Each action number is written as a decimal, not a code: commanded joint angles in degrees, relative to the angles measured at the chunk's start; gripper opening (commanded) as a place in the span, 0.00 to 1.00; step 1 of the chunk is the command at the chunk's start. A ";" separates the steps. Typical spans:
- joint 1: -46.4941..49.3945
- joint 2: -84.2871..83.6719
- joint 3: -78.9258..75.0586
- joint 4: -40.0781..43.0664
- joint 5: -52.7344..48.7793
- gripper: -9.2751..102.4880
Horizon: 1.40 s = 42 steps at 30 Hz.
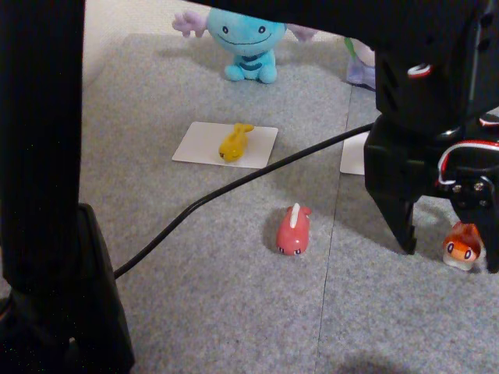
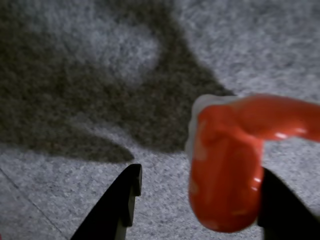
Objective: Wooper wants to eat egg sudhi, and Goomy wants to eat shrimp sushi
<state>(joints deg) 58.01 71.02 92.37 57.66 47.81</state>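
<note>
The shrimp sushi [image 1: 462, 246] sits on the grey carpet [image 1: 234, 296] at the right edge of the other view, facing the camera, directly between the two black fingers of the gripper [image 1: 451, 253]. In the wrist view the same orange toy [image 2: 227, 175] lies against the right-hand finger [image 2: 280, 210], while the left finger [image 2: 122, 200] stands well apart from it; the jaws are spread and nothing is gripped. The egg sudhi [image 1: 235, 142] rests on a white card [image 1: 204, 144] laid flat on the carpet, in front of Wooper [image 1: 248, 39], which sits upright at the far edge of the floor covering. Goomy [image 1: 360, 66] is largely hidden behind the arm's black body; a second white card [image 1: 352, 156] lies in front of it, partly covered. A pink-red toy [image 1: 294, 230] lies on bare carpet near the middle. A black cable [image 1: 234, 183] runs diagonally across the floor. The carpet is laid in tiles with visible seams [image 1: 337, 195]; a pale wall [image 1: 117, 23] shows beyond its far left edge. The wrist view shows a dark shadow [image 2: 75, 90] cast across the pile.
</note>
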 commanded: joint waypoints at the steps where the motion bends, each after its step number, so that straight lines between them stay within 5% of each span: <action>1: -0.35 0.53 -2.29 -0.88 0.09 0.27; 25: 0.53 0.53 -2.29 -2.46 0.44 0.15; 34: 0.53 0.53 -2.29 0.88 0.97 0.36; 42: -0.62 0.53 -2.20 0.44 12.83 0.38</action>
<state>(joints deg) 57.57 71.02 92.37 59.15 56.78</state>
